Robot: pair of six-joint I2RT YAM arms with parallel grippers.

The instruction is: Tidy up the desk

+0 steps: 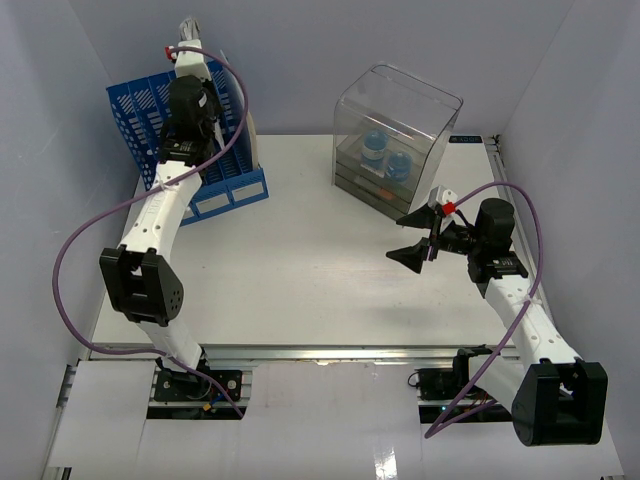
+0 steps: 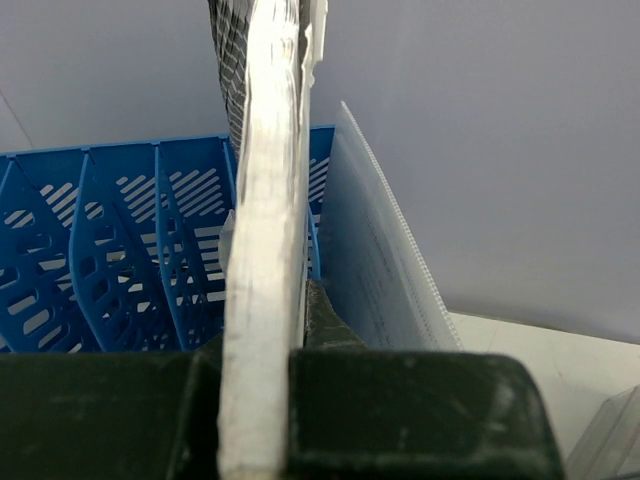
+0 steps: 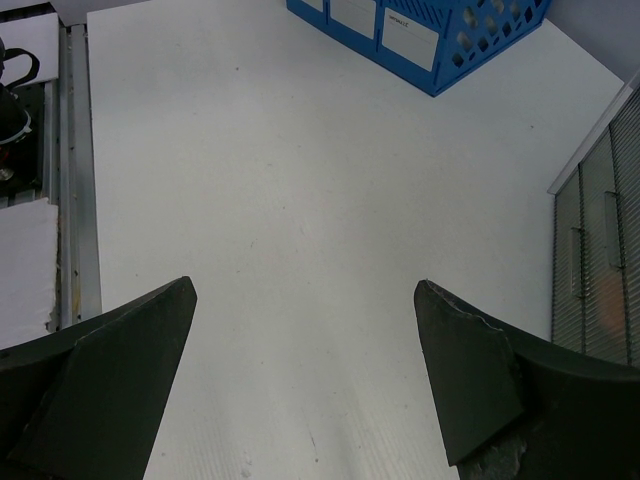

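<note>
Above the blue file rack (image 2: pixel 120 250): the left gripper (image 2: pixel 262 400) is pinched almost shut on a white sheaf (image 2: pixel 265 200), held on edge.
Sheaf's axis: its long side runs straight out from the fingers, over the rack's dividers. A clear folder (image 2: pixel 385 270) stands just to its right.
Right gripper (image 3: pixel 305 370): spread wide and holding nothing, it hovers over bare tabletop, with the clear drawer box (image 1: pixel 395 130) off to one side.
Desk (image 1: pixel 300 260): it lies flat beneath both hands. Its long axis appears to run side to side along the front rail (image 1: pixel 330 352).
Risk: if the sheaf is lowered out of line with a slot, its leading edge could catch a divider or the folder and buckle. Gripped near one end, it could also swing or slip.
</note>
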